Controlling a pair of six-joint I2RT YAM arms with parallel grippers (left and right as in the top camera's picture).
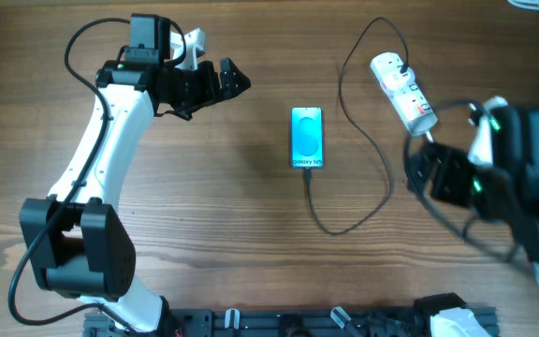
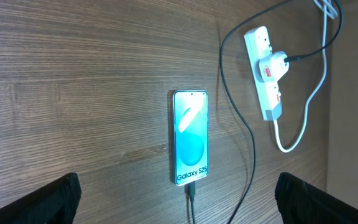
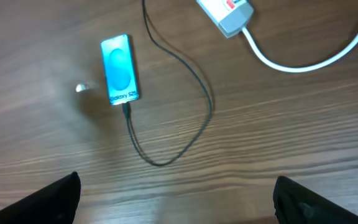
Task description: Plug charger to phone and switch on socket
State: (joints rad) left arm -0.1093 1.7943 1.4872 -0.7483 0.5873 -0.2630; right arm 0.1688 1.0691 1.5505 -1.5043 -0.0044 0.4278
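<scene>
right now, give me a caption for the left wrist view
Charger plugged into the phone; socket lies apart, upper right.

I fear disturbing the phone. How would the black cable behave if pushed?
Probably floppy: the charger cable lies in loose curves, so it would likely bend, not slide whole. Its end seems plugged into the phone, so pulling might drag it.

- The desk (image 1: 204, 234) is brown wood with a clear grain and a matt finish with a faint sheen.
- The phone (image 1: 307, 137) has a smooth, glossy glass screen.
- The socket (image 1: 402, 91) is smooth white plastic with red plastic switches.
- The charger (image 3: 211, 104) is a matt black cable.
- The white cord (image 3: 303, 66) is smooth, with a slight gloss.
- The left arm (image 1: 110, 131) has a smooth white plastic casing and matt black joints.
</scene>
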